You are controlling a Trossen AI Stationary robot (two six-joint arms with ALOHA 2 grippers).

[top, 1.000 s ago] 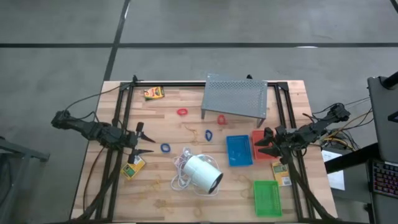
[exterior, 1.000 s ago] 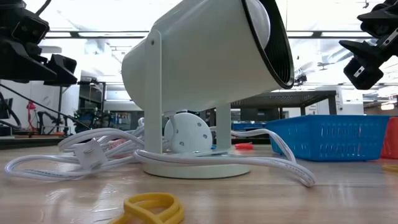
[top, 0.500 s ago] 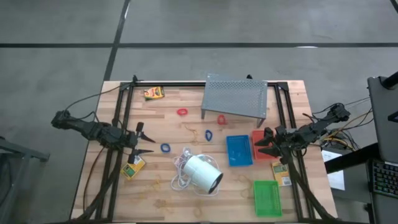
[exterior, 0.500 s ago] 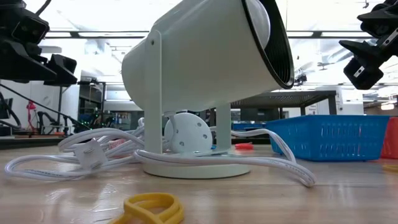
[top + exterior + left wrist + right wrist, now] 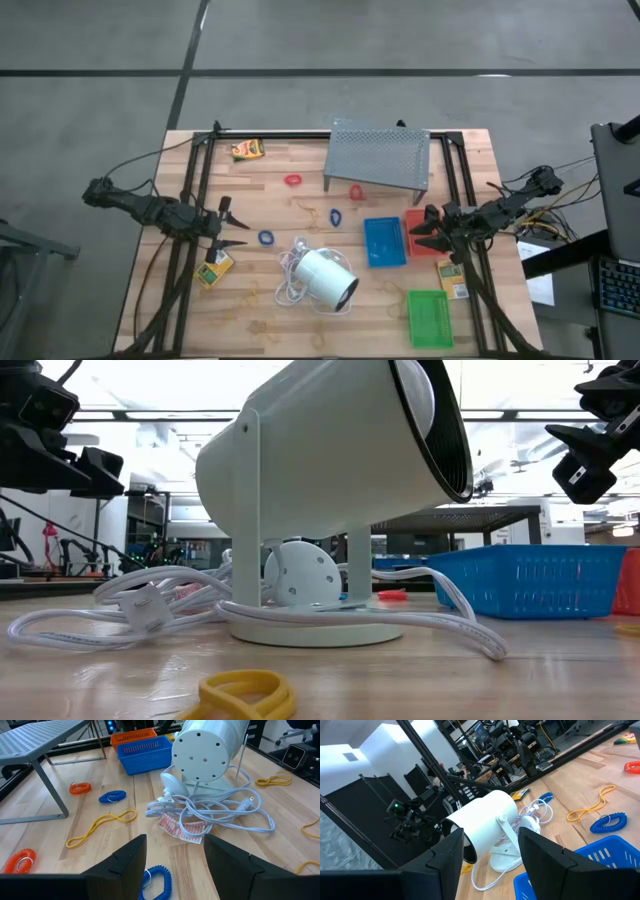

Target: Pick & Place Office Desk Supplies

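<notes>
The desk supplies lie scattered over the wooden table (image 5: 300, 190). A blue tray (image 5: 384, 241) sits right of centre, with a red tray (image 5: 418, 231) touching its right side and a green tray (image 5: 429, 318) near the front edge. A blue coiled loop (image 5: 266, 238) lies left of centre, directly ahead of the left gripper (image 5: 236, 227). A second blue loop (image 5: 335, 215) and a tan rubber band (image 5: 101, 827) lie near mid-table. One red loop (image 5: 293, 180) lies just left of the grey perforated stand (image 5: 378, 155); another red loop (image 5: 356, 191) lies under the stand's front edge. One yellow printed box (image 5: 246, 149) rests at the far edge, one (image 5: 215, 268) just below the left gripper, and one (image 5: 453, 279) beside the right arm.

The left gripper hovers over the table's left side, fingers parted, holding nothing. The right gripper (image 5: 421, 230) hangs over the red tray, fingers spread, also empty.

The white cylinder lamp (image 5: 326, 279) with its white cord (image 5: 289, 268) stands front of centre, between the two grippers.
</notes>
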